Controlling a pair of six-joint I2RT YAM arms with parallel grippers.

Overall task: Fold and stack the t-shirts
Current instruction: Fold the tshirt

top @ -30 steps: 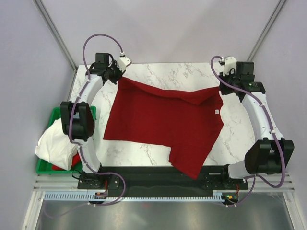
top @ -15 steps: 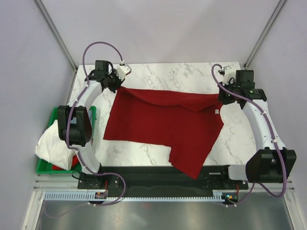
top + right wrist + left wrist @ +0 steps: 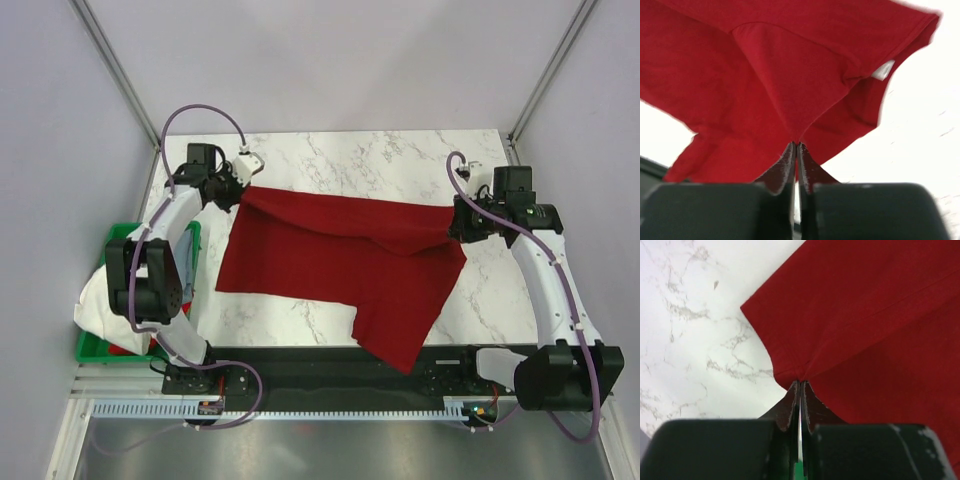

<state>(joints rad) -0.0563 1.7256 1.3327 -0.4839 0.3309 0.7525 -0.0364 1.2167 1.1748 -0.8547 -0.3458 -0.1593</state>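
A large dark red t-shirt (image 3: pixel 340 260) lies spread over the marble table, its near corner hanging over the front edge. My left gripper (image 3: pixel 243 192) is shut on the shirt's far left corner (image 3: pixel 790 371), the cloth puckered at its tips (image 3: pixel 800 382). My right gripper (image 3: pixel 458 222) is shut on the shirt's far right edge (image 3: pixel 790 100), pinched at its tips (image 3: pixel 796 145). The far edge is folded over toward me, and a small white neck label (image 3: pixel 883 70) shows in the right wrist view. White and red t-shirts (image 3: pixel 115 300) lie heaped in the bin at left.
A green plastic bin (image 3: pixel 112 240) stands off the table's left edge beside the left arm. Bare marble (image 3: pixel 370 160) lies beyond the shirt. A black rail (image 3: pixel 300 365) runs along the front between the arm bases.
Both grippers have pulled the shirt's far edge toward the front, folding it over the body. The neck label seen from above before is now covered.
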